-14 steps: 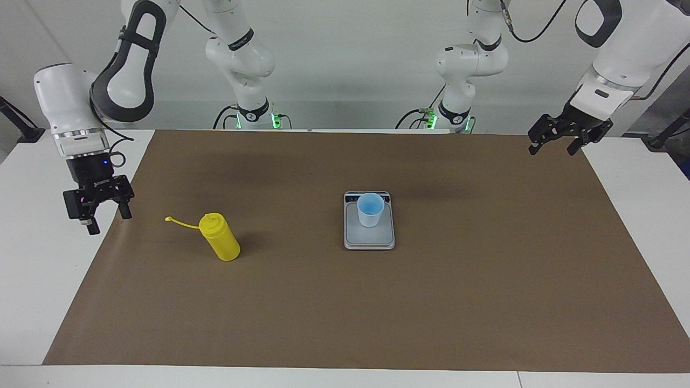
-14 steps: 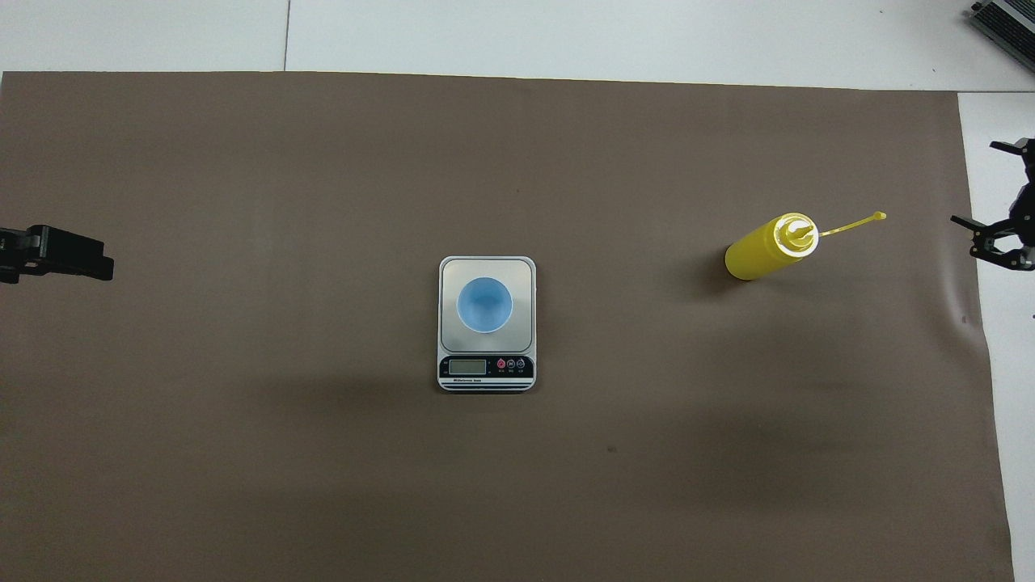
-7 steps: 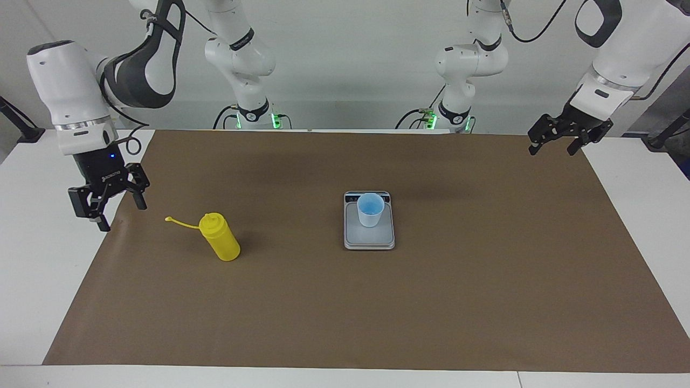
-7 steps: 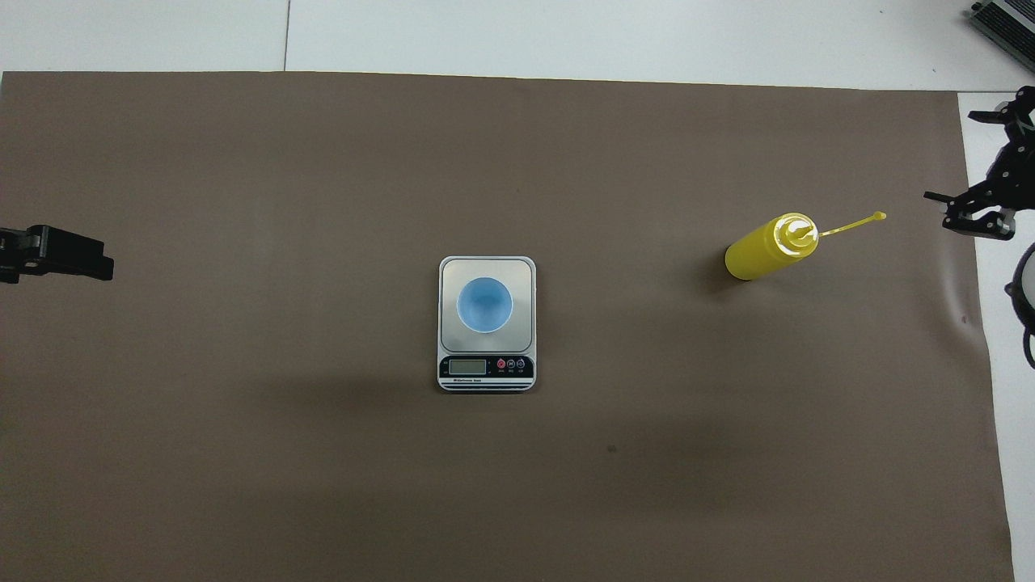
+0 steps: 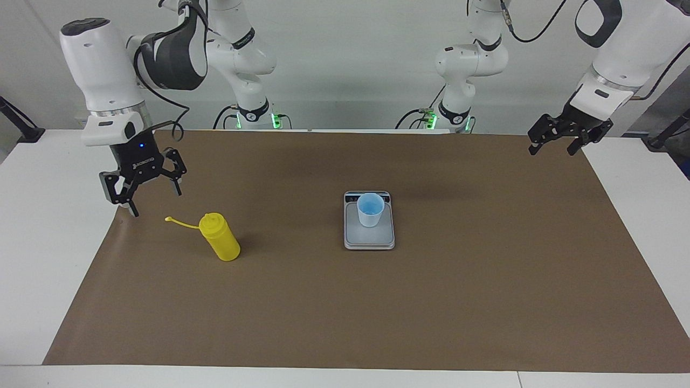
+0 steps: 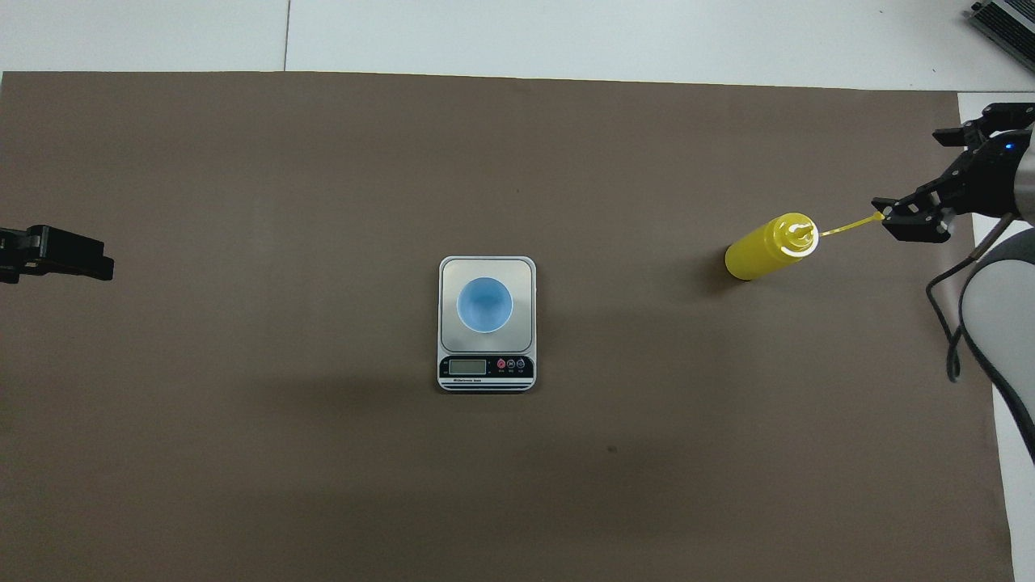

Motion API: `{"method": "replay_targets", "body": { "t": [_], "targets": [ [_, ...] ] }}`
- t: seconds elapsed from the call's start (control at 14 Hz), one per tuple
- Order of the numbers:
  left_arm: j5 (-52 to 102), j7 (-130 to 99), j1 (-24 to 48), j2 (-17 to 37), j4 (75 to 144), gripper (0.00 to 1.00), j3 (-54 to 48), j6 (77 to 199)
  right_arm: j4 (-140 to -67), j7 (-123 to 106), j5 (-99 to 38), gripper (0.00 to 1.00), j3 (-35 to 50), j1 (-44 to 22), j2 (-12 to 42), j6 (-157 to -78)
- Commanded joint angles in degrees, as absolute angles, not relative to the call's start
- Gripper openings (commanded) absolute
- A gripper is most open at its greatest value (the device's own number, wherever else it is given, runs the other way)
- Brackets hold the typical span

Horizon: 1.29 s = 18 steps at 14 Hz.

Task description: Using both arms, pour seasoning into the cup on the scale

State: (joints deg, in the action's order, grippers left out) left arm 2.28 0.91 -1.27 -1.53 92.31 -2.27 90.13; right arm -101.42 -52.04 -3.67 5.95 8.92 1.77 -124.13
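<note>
The yellow seasoning bottle [image 5: 220, 237] [image 6: 764, 249] stands upright on the brown mat toward the right arm's end, its cap strap [image 5: 180, 222] [image 6: 849, 226] sticking out sideways. The pale blue cup [image 5: 370, 210] [image 6: 484, 304] sits on the silver scale [image 5: 369, 241] [image 6: 449, 271] at mid-table. My right gripper [image 5: 154, 200] [image 6: 910, 170] hangs open and holds nothing, over the mat's edge beside the strap's tip. My left gripper [image 5: 551, 150] [image 6: 81, 259] waits open over the mat's side at the left arm's end.
A brown mat [image 5: 345, 312] covers most of the white table [image 5: 32, 269]. The scale's display strip [image 6: 485, 368] faces the robots. A grey device [image 6: 1003, 20] shows at a table corner away from the robots.
My right gripper has swung in from over the bare white table to the mat's edge, closer to the bottle's strap. The left arm, bottle, cup and scale have not moved.
</note>
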Motion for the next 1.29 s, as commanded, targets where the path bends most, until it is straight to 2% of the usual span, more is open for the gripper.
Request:
{"method": "replay_targets", "body": {
  "t": [0.0,0.36,0.57,0.72,0.86,1.07,1.22],
  "targets": [
    [2.81,0.53,-1.93,-3.08,93.87,1.0,-2.55,89.91,-100.46,-38.37,-1.15,1.0,6.24,6.51,0.36,-119.54],
    [2.81,0.53,-1.93,-3.08,93.87,1.0,-2.55,89.91,-100.11,-16.12,0.53,1.0,6.33,2.9,-2.1,-111.72],
    [2.73,0.53,-1.93,-3.08,93.87,1.0,-2.55,89.91,-93.8,-5.75,2.19,1.0,6.68,2.29,-1.59,-101.81],
    [2.81,0.53,-1.93,-3.08,93.87,1.0,-2.55,89.91,-92.03,0.15,3.25,1.0,7.03,1.06,-1.32,-98.8],
    [2.73,0.53,-1.93,-3.08,93.87,1.0,-2.55,89.91,-91.32,3.07,3.43,1.0,7.12,0.44,-1.32,-96.78],
    [2.81,0.53,-1.93,-3.08,93.87,1.0,-2.55,89.91,-86.41,3.25,2.12,1.0,7.29,1.49,-0.1,-90.1],
    [2.81,0.53,-1.93,-3.08,93.87,1.0,-2.55,89.91,-86.48,4.3,2.28,1.0,7.38,1.5,0.17,-90.44]
  ]
}}
